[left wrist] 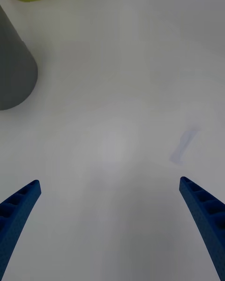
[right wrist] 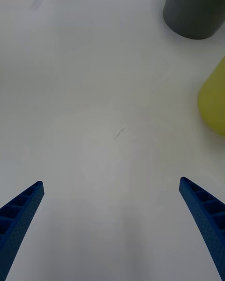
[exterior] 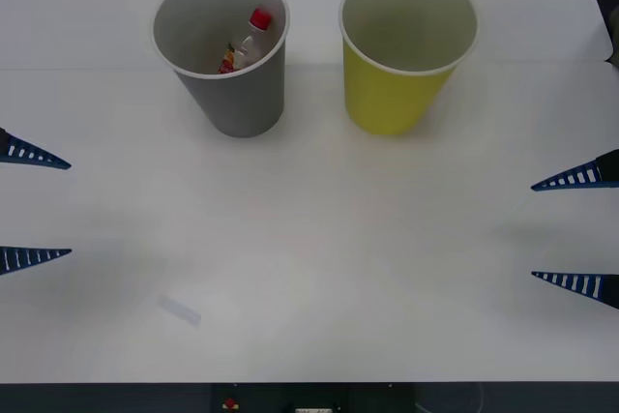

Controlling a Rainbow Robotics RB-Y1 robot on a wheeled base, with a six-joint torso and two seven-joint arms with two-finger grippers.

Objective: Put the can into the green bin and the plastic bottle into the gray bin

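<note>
The plastic bottle [exterior: 248, 44] is seen lying tilted inside the gray bin [exterior: 237, 99], its red cap uppermost and resting against the bin's inner wall. The gray bin is stood upright on the white table [exterior: 319, 268], toward the far side and to the robot's left, with the green bin [exterior: 392, 94] set upright just beside it on the robot's right; the two are not touching. The inside of the green bin is shown pale, and nothing can be made out in it from the front view. A faint pale smudge [exterior: 180, 310] is marked on the table surface nearer the robot, on the left.

The left gripper [exterior: 35, 208] is held at the table's left edge, its blue ribbed fingers spread wide with nothing between them. The right gripper [exterior: 574, 231] is placed at the right edge, likewise spread wide and gripping nothing. Both are kept well apart from the bins.
</note>
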